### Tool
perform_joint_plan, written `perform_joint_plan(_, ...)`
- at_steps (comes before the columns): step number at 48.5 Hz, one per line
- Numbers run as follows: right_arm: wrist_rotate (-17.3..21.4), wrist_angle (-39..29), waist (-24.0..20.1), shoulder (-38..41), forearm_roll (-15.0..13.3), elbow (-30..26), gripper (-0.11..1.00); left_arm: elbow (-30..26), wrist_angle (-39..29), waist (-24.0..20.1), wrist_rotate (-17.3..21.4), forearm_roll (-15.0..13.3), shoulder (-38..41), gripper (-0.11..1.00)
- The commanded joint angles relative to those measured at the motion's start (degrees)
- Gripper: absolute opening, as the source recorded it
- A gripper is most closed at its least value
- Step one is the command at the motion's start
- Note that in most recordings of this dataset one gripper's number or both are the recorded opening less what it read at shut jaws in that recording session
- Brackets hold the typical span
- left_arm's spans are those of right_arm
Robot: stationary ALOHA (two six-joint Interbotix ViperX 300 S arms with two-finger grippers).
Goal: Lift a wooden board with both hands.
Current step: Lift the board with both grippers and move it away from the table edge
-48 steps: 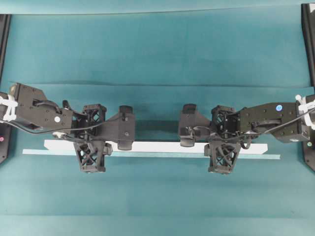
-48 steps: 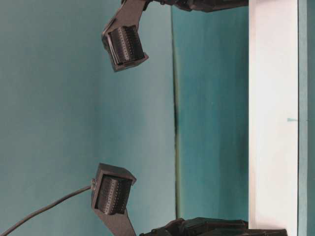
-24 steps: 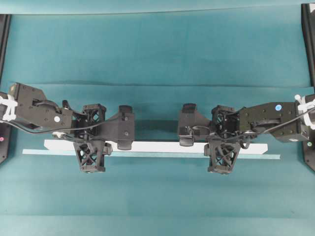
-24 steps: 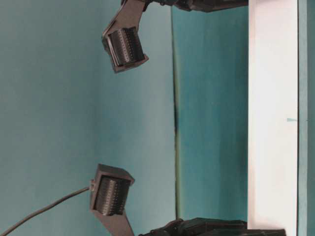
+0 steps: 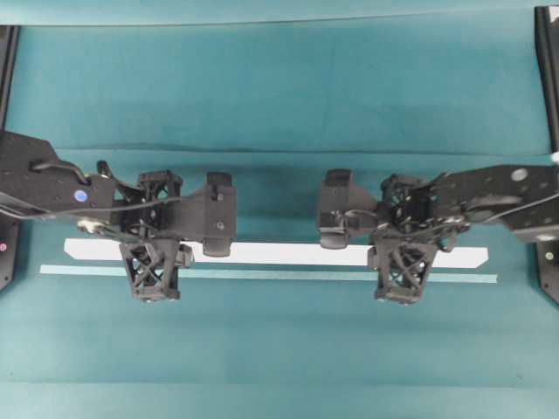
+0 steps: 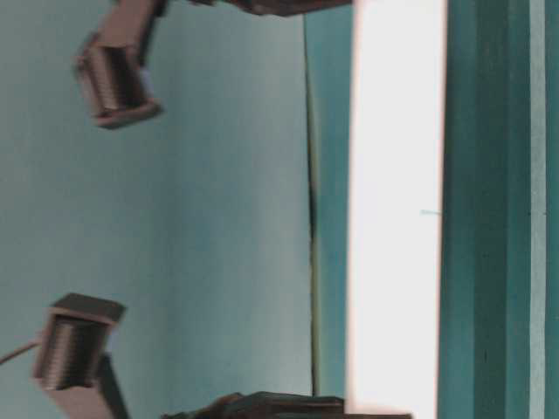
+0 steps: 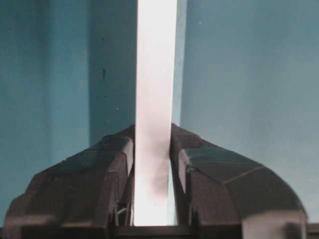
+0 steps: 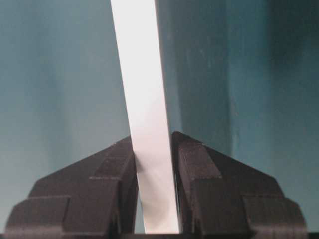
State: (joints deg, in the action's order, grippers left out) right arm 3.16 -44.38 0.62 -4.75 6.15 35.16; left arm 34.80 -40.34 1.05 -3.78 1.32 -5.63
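Both grippers, left [image 5: 153,262] and right [image 5: 400,264], have fingers [image 7: 107,174] closed narrowly on the wooden board [image 5: 279,254], held clear of the counter [image 5: 279,87] above the teal strip [image 5: 271,275] near its front edge. Recommend raising both ends evenly, keeping it level. Ample open counter behind; dark frames [image 5: 548,70] flank the sides.

Teal cloth [image 5: 279,78] over table, creased; black frame [image 5: 548,70] at edges.

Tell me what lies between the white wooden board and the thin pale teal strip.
In the overhead view, only bare teal cloth between the long white wooden board and the thin pale teal strip, plus both grippers' lower fingers crossing it.
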Motion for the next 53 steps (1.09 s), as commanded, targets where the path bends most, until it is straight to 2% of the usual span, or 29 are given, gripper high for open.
perform_joint_plan(1,0.79,-2.46,0.18,-2.55,0.09,-2.2,0.21,-2.37,-2.9,0.0,-0.26,0.18,-1.67,0.17)
perform_joint_plan(17,0.7,-14.5,0.44,-6.94,0.09,-7.03,0.21,-8.7,-10.81,-0.44,-0.26,0.18,-4.22,0.17)
perform_joint_plan(32,0.79,-18.11,0.44,-7.29,0.0,-10.2,0.21,-14.41,-18.11,-0.53,-0.26,0.18,-5.19,0.17)
perform_joint_plan(53,1.14,-27.25,0.97,-7.29,-0.7,-19.25,0.21,-23.99,-27.77,-0.53,-0.26,0.18,-5.19,0.17)
